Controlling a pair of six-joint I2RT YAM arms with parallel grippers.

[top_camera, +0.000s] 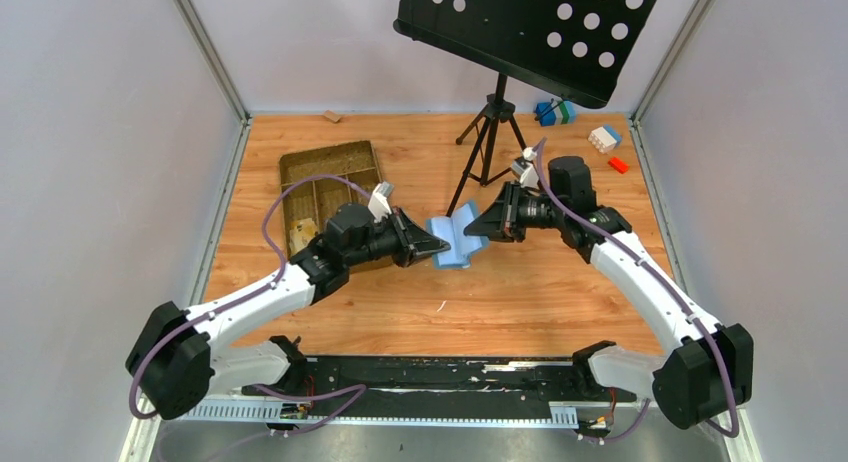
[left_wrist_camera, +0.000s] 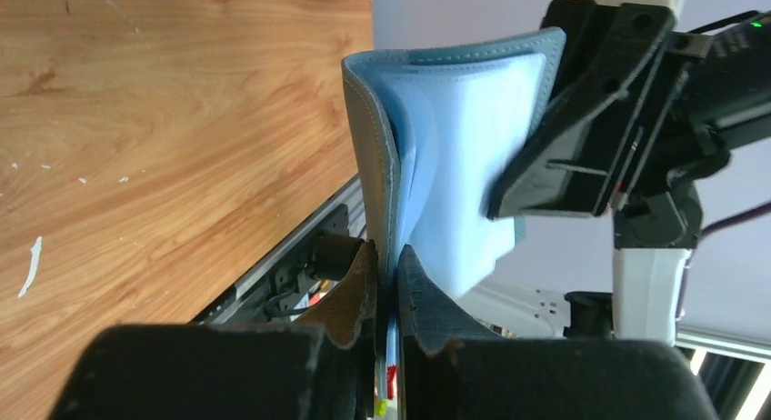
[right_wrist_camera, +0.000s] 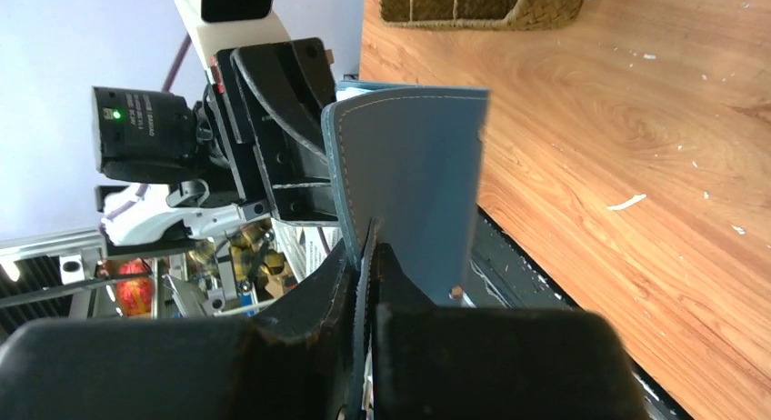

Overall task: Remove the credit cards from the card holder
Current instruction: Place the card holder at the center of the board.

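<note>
The blue card holder (top_camera: 455, 238) hangs open in a V above the table's middle, held between both grippers. My left gripper (top_camera: 440, 247) is shut on its left flap. In the left wrist view the jaws (left_wrist_camera: 389, 279) pinch the flap's edge, and the light blue inside (left_wrist_camera: 455, 165) faces the right gripper (left_wrist_camera: 582, 156). My right gripper (top_camera: 472, 225) is shut on the other flap. The right wrist view shows that flap's dark blue outside (right_wrist_camera: 409, 165) rising from the gripper (right_wrist_camera: 368, 256). No credit cards show; they are hidden.
A brown compartmented tray (top_camera: 330, 187) lies at the back left. A black music stand on a tripod (top_camera: 490, 132) stands just behind the grippers. Toy blocks (top_camera: 605, 137) lie at the back right, and a small wood piece (top_camera: 331, 116) is by the back wall.
</note>
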